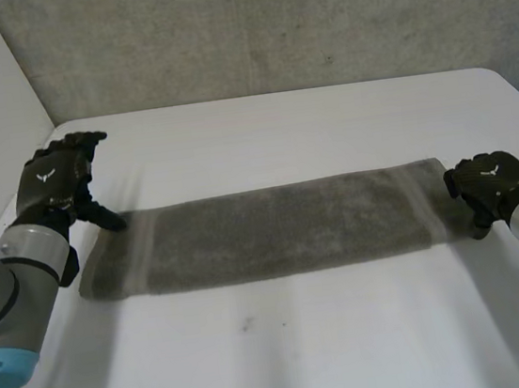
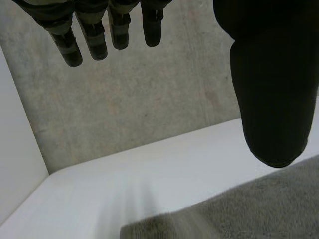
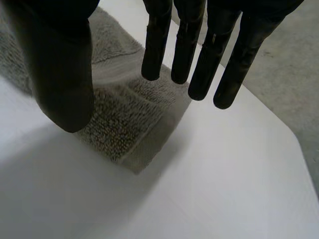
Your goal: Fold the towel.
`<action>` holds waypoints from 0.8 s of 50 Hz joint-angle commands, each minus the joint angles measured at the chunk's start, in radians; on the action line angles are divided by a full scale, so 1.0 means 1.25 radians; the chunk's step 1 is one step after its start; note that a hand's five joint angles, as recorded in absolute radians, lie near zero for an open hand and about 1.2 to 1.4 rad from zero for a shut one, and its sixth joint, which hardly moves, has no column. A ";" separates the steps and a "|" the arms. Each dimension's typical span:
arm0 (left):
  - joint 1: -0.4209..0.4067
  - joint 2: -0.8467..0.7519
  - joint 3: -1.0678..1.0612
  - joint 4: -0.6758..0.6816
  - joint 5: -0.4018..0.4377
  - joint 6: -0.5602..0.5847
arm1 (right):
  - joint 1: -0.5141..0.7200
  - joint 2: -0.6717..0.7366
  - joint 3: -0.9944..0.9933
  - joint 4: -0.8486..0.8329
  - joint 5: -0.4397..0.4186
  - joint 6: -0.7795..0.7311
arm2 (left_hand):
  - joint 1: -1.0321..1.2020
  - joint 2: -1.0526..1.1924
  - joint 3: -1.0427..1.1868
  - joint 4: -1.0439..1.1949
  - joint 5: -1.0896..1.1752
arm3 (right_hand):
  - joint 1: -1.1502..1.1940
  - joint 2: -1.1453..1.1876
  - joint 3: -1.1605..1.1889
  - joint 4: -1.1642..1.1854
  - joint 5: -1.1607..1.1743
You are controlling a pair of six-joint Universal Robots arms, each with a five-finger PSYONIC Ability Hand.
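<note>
As it lies in the head view, towel [image 1: 283, 229]: long grey strip flat on the white counter [image 1: 306, 340], spanning the frame's middle (long axis left to right).
Left hand [image 1: 55, 186]: middle left of the frame, just beside the towel's left end; contact cannot be told.
Left hand state: fingers [image 2: 99, 35] straight, thumb [image 2: 271, 89] held well apart, nothing between them.
Right hand [image 1: 491, 186]: middle right of the frame, at the towel's right end.
Right hand state: fingers [image 3: 189, 50] partly curled and side by side, thumb apart, spread above the towel's corner; nothing pinched.
Wall [image 1: 267, 23]: grey concrete, behind the counter along the frame's top.
</note>
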 commanded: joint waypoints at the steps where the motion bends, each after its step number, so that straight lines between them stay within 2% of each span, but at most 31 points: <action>1: 0.024 0.001 -0.046 0.049 0.003 0.006 | -0.041 0.048 0.001 -0.057 -0.053 0.005 | 0.000 0.007 0.006 0.006 -0.023 | 0.015 0.016 0.014 0.014 0.011; 13: 0.017 0.003 -0.055 0.062 0.003 0.006 | -0.042 0.083 0.000 -0.067 -0.054 -0.004 | 0.000 0.007 0.006 0.006 -0.023 | 0.041 0.042 0.039 0.040 0.036; 14: 0.018 0.003 -0.055 0.062 0.003 0.006 | -0.040 0.089 -0.005 -0.067 -0.053 -0.004 | 0.000 0.007 0.006 0.006 -0.023 | 0.127 0.128 0.126 0.126 0.122; 15: 0.018 0.003 -0.055 0.062 0.003 0.006 | -0.040 0.090 -0.005 -0.067 -0.053 -0.004 | 0.000 0.007 0.006 0.006 -0.023 | 0.128 0.129 0.126 0.127 0.123; 16: 0.018 0.001 -0.055 0.062 0.003 0.006 | -0.040 0.093 -0.009 -0.068 -0.052 -0.006 | 0.000 0.007 0.006 0.006 -0.023 | 0.337 0.338 0.336 0.336 0.333; 17: 0.018 0.001 -0.055 0.062 0.003 0.006 | -0.040 0.093 -0.009 -0.068 -0.052 -0.006 | 0.000 0.007 0.006 0.006 -0.023 | 0.339 0.340 0.338 0.338 0.335; 18: 0.018 0.001 -0.055 0.062 0.003 0.006 | -0.042 0.096 -0.016 -0.069 -0.049 -0.004 | 0.000 0.007 0.006 0.006 -0.023 | 0.586 0.586 0.584 0.585 0.581; 19: 0.019 0.001 -0.055 0.062 0.003 0.006 | -0.044 0.097 -0.024 -0.070 -0.043 -0.006 | 0.000 0.007 0.006 0.006 -0.023 | 0.631 0.632 0.630 0.631 0.627; 23: 0.019 0.003 -0.055 0.062 0.003 0.006 | -0.051 0.096 -0.040 -0.074 -0.025 -0.006 | 0.000 0.007 0.006 0.006 -0.023 | 0.632 0.633 0.631 0.631 0.627; 25: 0.019 0.003 -0.055 0.061 0.003 0.006 | -0.078 0.086 -0.051 -0.074 0.033 -0.019 | 0.000 0.007 0.006 0.006 -0.023 | 0.632 0.633 0.631 0.631 0.627; 26: 0.019 0.003 -0.055 0.061 0.003 0.006 | -0.078 0.086 -0.051 -0.074 0.033 -0.019 | 0.000 0.007 0.006 0.006 -0.023 | 0.632 0.633 0.631 0.631 0.627; 28: 0.018 0.004 -0.056 0.061 0.005 0.007 | -0.121 0.079 -0.060 -0.078 0.091 -0.058 | 0.000 0.007 0.006 0.006 -0.023 | 0.632 0.633 0.631 0.631 0.627; 30: 0.018 0.004 -0.056 0.061 0.005 0.008 | -0.159 0.076 -0.067 -0.072 0.111 -0.094 | 0.000 0.007 0.006 0.006 -0.023 | 0.632 0.633 0.631 0.631 0.627; 34: 0.008 0.009 -0.056 0.059 0.006 0.011 | -0.262 0.072 -0.076 -0.074 0.119 -0.215 | 0.000 0.007 0.006 0.006 -0.023 | 0.632 0.633 0.631 0.631 0.627; 40: -0.008 0.014 -0.053 0.049 0.005 0.015 | -0.278 0.069 -0.110 -0.076 0.123 -0.263 | 0.000 0.007 0.006 0.006 -0.023 | 0.632 0.633 0.631 0.631 0.627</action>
